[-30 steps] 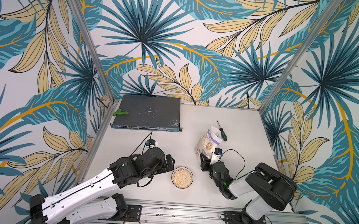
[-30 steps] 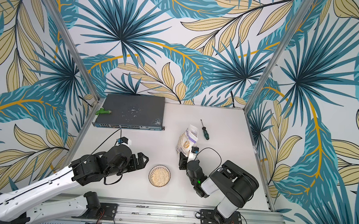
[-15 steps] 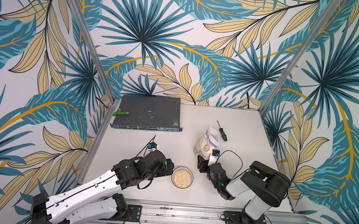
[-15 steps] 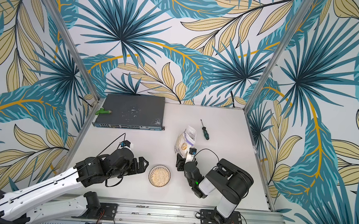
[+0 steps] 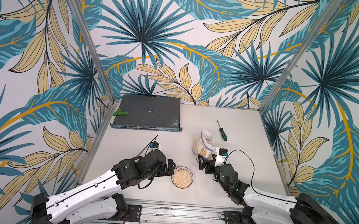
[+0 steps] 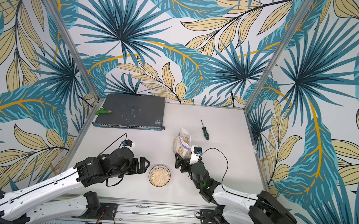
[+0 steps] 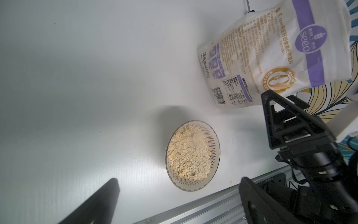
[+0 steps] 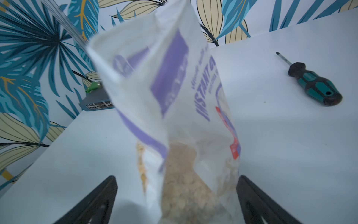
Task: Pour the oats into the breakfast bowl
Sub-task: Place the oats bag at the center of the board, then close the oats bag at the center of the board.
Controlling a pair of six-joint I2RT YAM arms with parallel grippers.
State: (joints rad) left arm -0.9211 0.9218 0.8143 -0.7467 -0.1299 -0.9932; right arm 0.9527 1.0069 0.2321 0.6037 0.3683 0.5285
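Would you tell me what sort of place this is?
Probably a robot test cell, not a kitchen: left arm and right arm on a rail, leaf-print walls, a network switch on the table.

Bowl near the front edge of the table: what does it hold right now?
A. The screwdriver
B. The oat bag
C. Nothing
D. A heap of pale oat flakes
D: the left wrist view shows the bowl filled with a mound of oat flakes, and both top views show the same pale heap inside it.
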